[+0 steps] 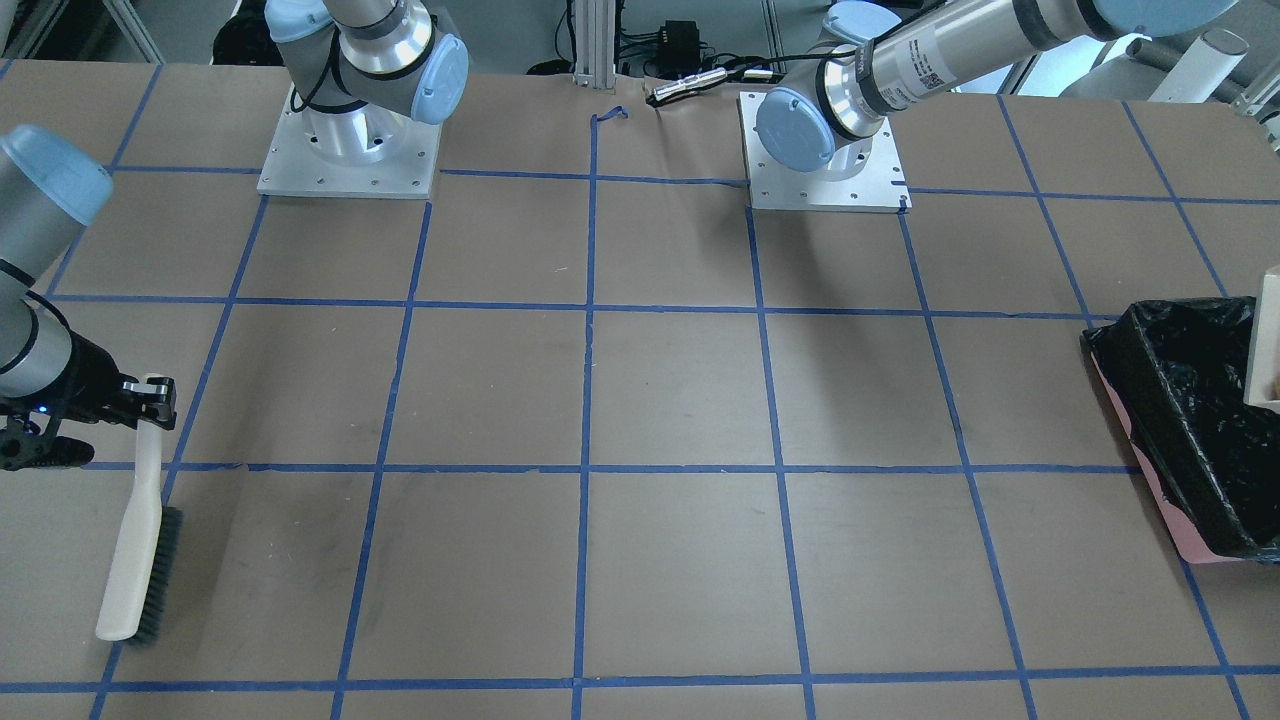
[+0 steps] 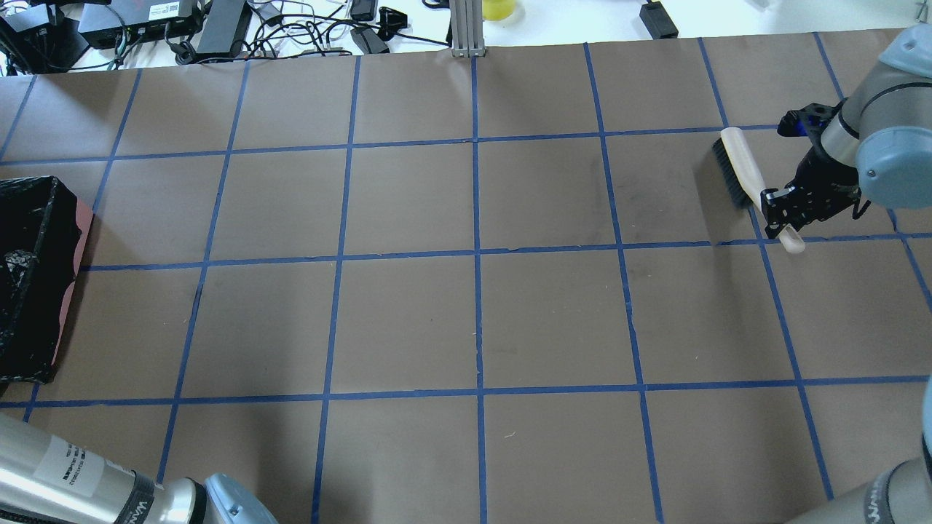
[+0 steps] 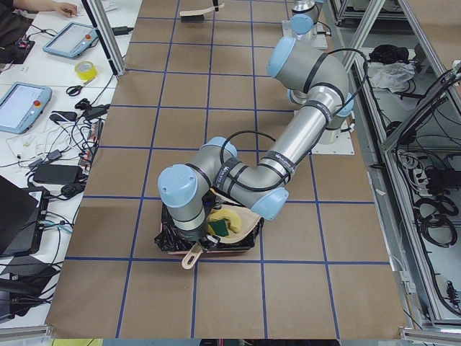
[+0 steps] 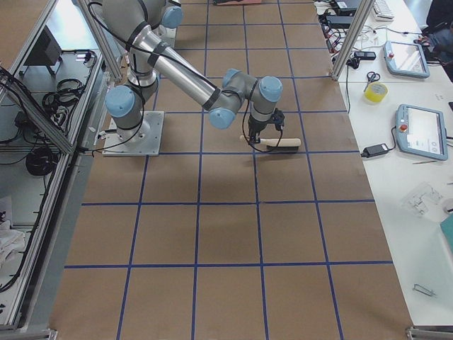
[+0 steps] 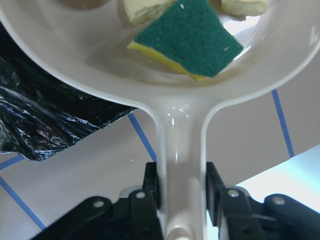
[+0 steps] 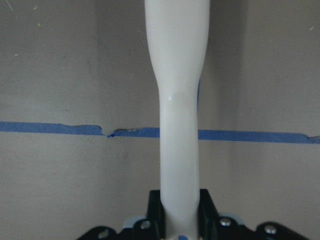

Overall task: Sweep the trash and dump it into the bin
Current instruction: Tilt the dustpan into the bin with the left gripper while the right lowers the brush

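Observation:
My left gripper is shut on the handle of the beige dustpan and holds it over the bin, which is pink with a black bag. In the pan lie the green-and-yellow sponge piece and pale cream pieces. A tan patch at the top edge of the left wrist view may be the lump. The bin also shows in the front view and the overhead view. My right gripper is shut on the handle of a cream brush, far from the bin.
The table is brown paper with a blue tape grid. The two arm bases stand at the robot's side. Cables and electronics lie beyond the far edge. The brush's bristles point down at the table.

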Robot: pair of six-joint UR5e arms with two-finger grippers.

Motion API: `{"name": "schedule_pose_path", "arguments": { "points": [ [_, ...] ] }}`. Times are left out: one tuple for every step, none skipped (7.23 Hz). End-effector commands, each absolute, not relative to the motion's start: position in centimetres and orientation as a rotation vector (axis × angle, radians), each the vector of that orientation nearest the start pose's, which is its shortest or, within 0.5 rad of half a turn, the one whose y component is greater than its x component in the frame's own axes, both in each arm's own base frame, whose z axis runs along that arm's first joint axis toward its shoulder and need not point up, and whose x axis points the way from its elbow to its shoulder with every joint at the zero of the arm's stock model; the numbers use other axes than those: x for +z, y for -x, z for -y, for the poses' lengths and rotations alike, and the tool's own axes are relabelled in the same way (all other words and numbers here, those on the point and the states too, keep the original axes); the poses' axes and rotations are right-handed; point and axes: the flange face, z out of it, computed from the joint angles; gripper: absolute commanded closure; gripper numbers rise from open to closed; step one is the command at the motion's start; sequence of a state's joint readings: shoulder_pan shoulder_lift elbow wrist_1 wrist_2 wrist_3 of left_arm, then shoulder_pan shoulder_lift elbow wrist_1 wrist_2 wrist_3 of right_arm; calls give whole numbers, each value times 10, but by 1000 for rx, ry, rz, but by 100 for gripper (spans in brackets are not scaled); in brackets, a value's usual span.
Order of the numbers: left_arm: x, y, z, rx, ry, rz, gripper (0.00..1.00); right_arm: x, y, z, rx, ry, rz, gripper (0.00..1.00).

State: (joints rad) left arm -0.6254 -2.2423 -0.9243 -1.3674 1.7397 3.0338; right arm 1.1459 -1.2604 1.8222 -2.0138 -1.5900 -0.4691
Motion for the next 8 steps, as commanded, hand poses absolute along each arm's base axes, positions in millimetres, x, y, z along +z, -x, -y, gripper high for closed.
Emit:
{"name": "schedule_pose_path", "arguments": {
  "points": [
    [404, -550, 547, -367, 2840, 1519, 100, 247, 107, 555, 181, 78, -3101, 39],
    [400, -543, 548, -414, 2885, 1534, 100, 247, 107, 556, 177, 80, -3103, 28],
    [394, -537, 543, -435, 2915, 1505, 100, 246, 107, 556, 179, 85, -3102, 27],
    [395, -531, 539, -457, 2940, 1501, 100, 246, 107, 556, 178, 78, -3101, 27],
    [397, -523, 535, -464, 2949, 1495, 100, 249, 108, 557, 167, 73, -3105, 27],
    [401, -514, 529, -488, 2966, 1499, 100, 253, 108, 558, 156, 71, -3111, 24],
    [402, -499, 529, -551, 3034, 1475, 100, 259, 109, 560, 145, 64, -3119, 23],
    [402, -487, 519, -574, 3047, 1482, 100, 265, 111, 559, 149, 65, -3136, 20]
  ]
}}
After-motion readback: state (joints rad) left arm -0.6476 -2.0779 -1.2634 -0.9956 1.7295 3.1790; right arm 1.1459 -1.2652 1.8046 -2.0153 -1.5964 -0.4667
